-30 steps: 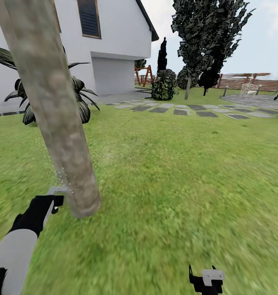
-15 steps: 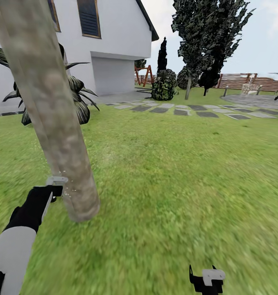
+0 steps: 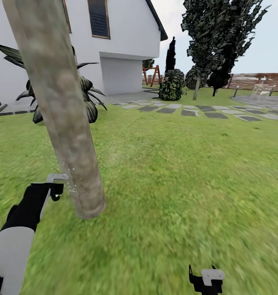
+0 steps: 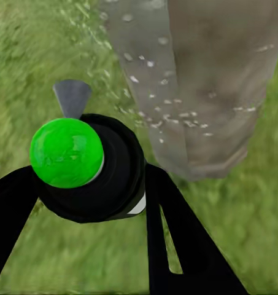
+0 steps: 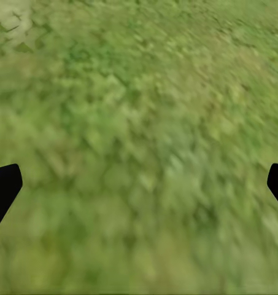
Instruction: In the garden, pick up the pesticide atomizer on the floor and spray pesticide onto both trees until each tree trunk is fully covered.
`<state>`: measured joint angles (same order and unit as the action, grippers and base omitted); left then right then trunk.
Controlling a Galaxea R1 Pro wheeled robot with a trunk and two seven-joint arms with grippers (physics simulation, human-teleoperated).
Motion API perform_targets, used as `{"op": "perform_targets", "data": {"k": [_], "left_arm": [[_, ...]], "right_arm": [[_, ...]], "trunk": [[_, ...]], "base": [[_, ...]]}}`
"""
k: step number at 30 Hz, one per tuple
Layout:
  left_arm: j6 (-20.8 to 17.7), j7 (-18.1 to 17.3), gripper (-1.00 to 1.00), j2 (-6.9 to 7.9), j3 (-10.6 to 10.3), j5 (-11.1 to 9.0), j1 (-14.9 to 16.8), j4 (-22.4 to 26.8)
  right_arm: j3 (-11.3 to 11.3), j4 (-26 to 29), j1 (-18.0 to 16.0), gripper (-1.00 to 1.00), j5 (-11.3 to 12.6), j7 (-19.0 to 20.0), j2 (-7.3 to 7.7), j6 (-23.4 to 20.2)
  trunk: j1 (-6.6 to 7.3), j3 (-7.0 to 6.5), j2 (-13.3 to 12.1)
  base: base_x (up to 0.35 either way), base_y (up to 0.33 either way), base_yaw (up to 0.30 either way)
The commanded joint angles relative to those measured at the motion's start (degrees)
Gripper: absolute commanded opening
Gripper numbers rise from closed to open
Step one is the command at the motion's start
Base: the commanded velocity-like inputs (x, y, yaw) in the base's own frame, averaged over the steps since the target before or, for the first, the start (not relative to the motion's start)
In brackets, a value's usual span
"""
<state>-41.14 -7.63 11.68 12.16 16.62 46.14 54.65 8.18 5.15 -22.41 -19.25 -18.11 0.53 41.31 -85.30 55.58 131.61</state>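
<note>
My left gripper is shut on the pesticide atomizer, a small black bottle with a bright green spot. It is held just beside the lower part of the near tree trunk, a thick, leaning, mottled grey-brown column. White specks of pesticide dot the bark in front of the nozzle, and fine pesticide shows at the trunk's edge. The second tree stands far back on the right, dark foliage above a thin pale trunk. My right gripper hangs open low over the grass, its fingertips wide apart.
Green lawn spreads around the trunk. A palm-like plant grows behind it, by the white house. Grey stepping stones cross the far lawn, with round bushes and a brown slat fence beyond.
My left gripper with the atomizer has risen a little along the trunk. The whole view has since shifted rightward, so the camera turned. The right gripper has not moved.
</note>
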Motion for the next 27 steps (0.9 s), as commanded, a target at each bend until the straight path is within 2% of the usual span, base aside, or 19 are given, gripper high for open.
{"op": "perform_targets", "data": {"k": [1, 3, 7, 23, 27], "left_arm": [[-0.1, -0.1, -1.0, 0.82, 0.0, -0.4, -0.1, 0.0], [0.0, -0.1, -1.0, 1.61, 0.0, -0.3, -0.2, 0.3], [-0.4, 0.4, -1.0, 1.61, -0.5, -0.2, -0.2, 0.5], [-0.5, 0.6, -1.0, 1.75, -0.4, -0.1, -0.3, 0.3], [-0.5, 0.6, -1.0, 1.81, -0.1, 0.1, -0.3, -0.2]], "right_arm": [[0.0, 0.0, 0.0, 1.0, 0.0, 0.0, 0.0, 0.0], [0.0, 0.0, 0.0, 1.0, 0.0, 0.0, 0.04, 0.0], [0.0, 0.0, 0.0, 1.0, 0.0, 0.0, 0.09, 0.0], [0.0, 0.0, 0.0, 1.0, 0.0, 0.0, 0.09, 0.0], [0.0, 0.0, 0.0, 1.0, 0.0, 0.0, 0.09, 0.0]], "trunk": [[0.0, 0.0, 0.0], [0.0, 0.0, 0.0], [0.0, 0.0, 0.0], [0.0, 0.0, 0.0], [0.0, 0.0, 0.0]], "base": [[0.0, 0.0, 0.067], [0.0, 0.0, 0.023], [0.025, -0.071, 0.003], [0.062, -0.264, 0.002], [0.0, -0.271, 0.198]]}}
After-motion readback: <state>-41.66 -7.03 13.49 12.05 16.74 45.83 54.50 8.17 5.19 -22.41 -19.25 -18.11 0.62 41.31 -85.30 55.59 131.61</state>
